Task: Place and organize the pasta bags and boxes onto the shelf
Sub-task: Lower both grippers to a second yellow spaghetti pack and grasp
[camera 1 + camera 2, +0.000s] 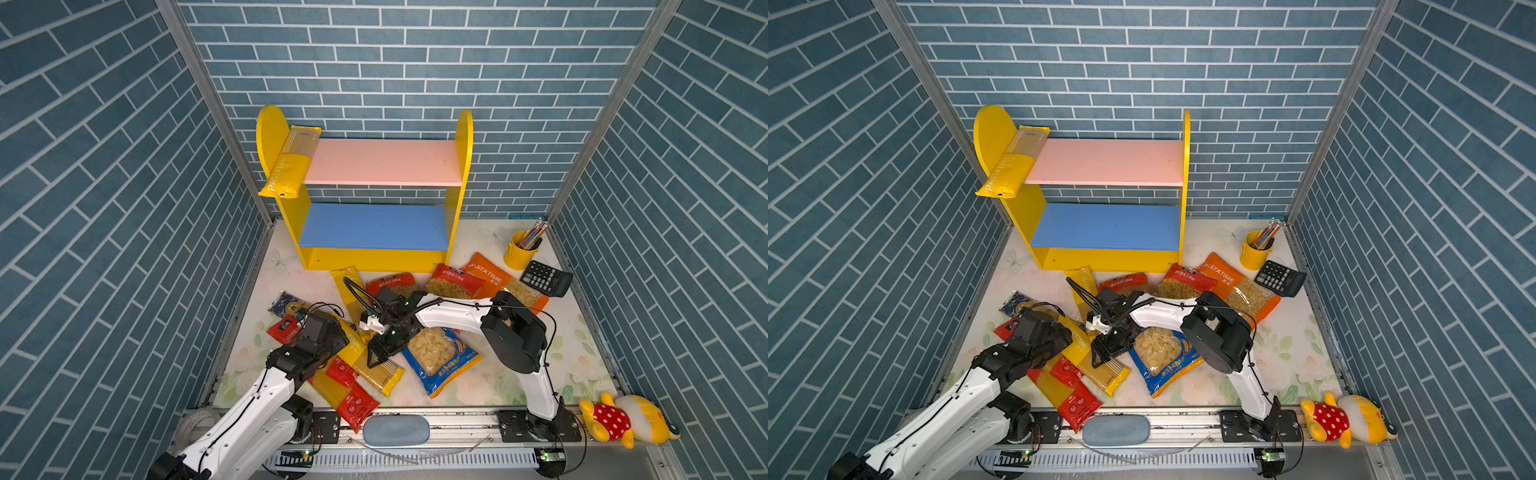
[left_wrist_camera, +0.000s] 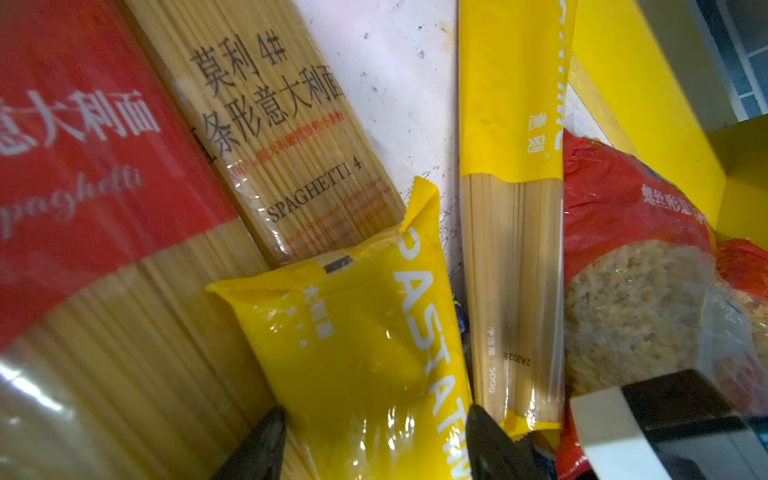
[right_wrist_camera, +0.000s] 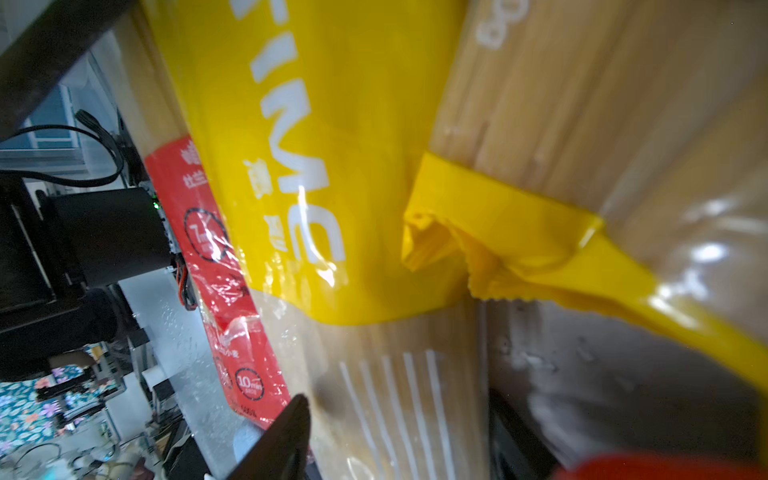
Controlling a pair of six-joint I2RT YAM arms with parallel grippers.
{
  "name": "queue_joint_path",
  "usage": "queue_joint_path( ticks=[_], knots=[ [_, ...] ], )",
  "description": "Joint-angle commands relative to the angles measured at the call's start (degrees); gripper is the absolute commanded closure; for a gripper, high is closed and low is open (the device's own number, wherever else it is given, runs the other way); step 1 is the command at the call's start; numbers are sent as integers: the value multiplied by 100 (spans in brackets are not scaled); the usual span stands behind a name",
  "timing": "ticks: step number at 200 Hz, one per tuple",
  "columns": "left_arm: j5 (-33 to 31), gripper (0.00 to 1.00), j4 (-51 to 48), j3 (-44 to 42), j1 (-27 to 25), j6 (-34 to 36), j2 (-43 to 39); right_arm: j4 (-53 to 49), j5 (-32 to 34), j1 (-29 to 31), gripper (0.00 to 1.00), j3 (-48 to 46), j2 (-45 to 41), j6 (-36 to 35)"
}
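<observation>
A yellow spaghetti pack [image 1: 376, 365] lies slanted on top of the pile at the table's front. My left gripper [image 2: 374, 432] is shut on its yellow printed end, one finger on each side. My right gripper [image 3: 399, 428] reaches across and is closing on the same pack's clear end [image 3: 395, 374]. In both top views the left fingers are hidden under the wrist. The shelf [image 1: 457, 166] stands at the back. Another yellow spaghetti pack [image 1: 291, 162] lies at the left end of its pink board, overhanging the front. Red spaghetti packs [image 1: 353, 399] lie under the held one, and a blue bag [image 1: 440, 357] lies beside it.
Orange [image 1: 494, 274] and red [image 1: 453, 282] short-pasta bags, a further yellow pack [image 1: 349, 286] and a dark-blue pack [image 1: 291, 303] lie before the shelf. A yellow pencil cup [image 1: 521, 249] and calculator [image 1: 546, 278] sit at the back right, a plush toy [image 1: 623, 419] at the front right.
</observation>
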Motion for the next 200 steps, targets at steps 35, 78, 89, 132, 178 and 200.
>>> queue_joint_path(
  ticks=[35, 78, 89, 132, 178, 200],
  knots=[
    [60, 31, 68, 162, -43, 112, 28, 450, -824, -20, 70, -257, -85, -211],
    [3, 30, -328, 666, -43, 372, -226, 769, -764, -25, 94, -457, -619, 54],
    [61, 29, -375, 835, -38, 487, -276, 821, -753, -23, 97, -497, -812, 107],
    [117, 23, -533, 1721, -35, 1046, -446, 805, -471, -146, 100, -607, -1646, 225],
    [996, 9, 740, 1928, -27, 1088, -339, 1298, 245, -799, 100, -1325, -2654, 888],
    [1516, 8, 1745, 1473, -22, 678, -146, 1745, 540, -1078, 100, -1868, -3199, 1249]
  ],
)
